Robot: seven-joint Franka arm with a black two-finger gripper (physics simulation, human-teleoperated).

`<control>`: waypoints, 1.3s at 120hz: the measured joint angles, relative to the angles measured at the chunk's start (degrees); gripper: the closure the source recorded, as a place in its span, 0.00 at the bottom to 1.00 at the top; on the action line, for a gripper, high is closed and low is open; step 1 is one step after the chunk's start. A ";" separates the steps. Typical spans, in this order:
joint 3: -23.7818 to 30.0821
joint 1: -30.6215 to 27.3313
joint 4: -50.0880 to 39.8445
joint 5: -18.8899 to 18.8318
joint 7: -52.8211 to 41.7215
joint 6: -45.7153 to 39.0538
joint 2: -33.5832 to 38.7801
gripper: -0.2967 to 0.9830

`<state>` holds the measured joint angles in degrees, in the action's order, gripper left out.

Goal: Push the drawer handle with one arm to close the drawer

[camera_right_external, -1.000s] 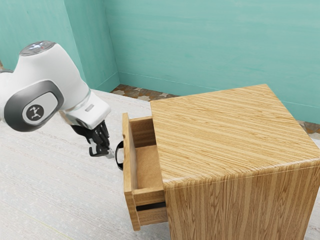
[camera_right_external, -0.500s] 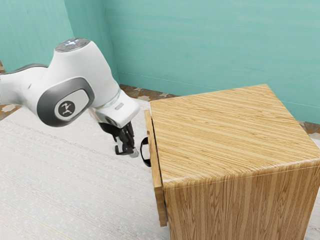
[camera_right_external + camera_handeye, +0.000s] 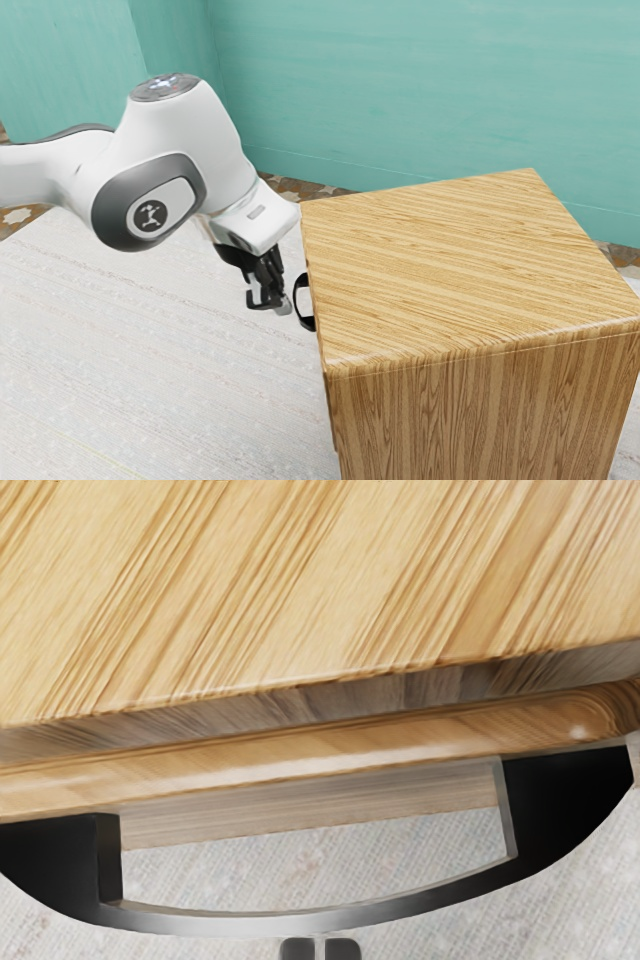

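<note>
Wrist view: the handle is seen as a black, glossy bow, w/ thick flat ends, a slimmer curved bar & a pale sheen along the bar. It is fixed to the drawer front, a lt. brown wooden panel w/ a rounded, shiny upper edge. Between that panel & the top of the cabinet, a shaded strip of wood is seen. In the ext. view, the handle is found on the cabinet's side toward the ext. view's left, just below top level; the panel is set approx. flush w/ the cabinet, & the drawer's inside is hidden.

The gripper is held on the handle's outer side, away from the cabinet, its fingers brought together, w/ nothing gripped. The tips are placed just beside the bar; whether contact is made can't be told.

Vs. 0.5 s ago: the panel, then stood slightly off the cabinet, has been moved in against it, & the handle w/ it; the arm has been brought nearer the cabinet too. Vs. 1.0 s ago: the drawer was well out, its inside exposed. The cabinet hasn't been shifted.
</note>
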<state>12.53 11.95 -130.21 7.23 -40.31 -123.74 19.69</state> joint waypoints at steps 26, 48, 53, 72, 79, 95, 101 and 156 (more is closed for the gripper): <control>0.49 -0.27 0.81 -0.28 0.23 -0.03 -0.73 0.85; 0.51 -0.31 0.83 -0.30 0.31 0.02 -0.77 0.85; 0.51 -0.27 0.79 -0.31 0.34 0.03 -0.75 0.85; 0.50 -0.04 0.57 -0.35 0.69 0.15 -0.41 0.85; 0.49 -0.01 0.43 -0.32 0.80 0.25 -0.21 0.85; 0.48 -0.29 0.15 -0.30 1.03 0.64 0.35 0.85; 0.48 -0.37 0.12 -0.32 1.14 0.94 0.49 0.85; 0.48 -0.55 -1.75 -0.96 3.15 7.07 4.84 0.52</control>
<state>13.01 11.40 -131.95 6.27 -37.16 -116.67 24.53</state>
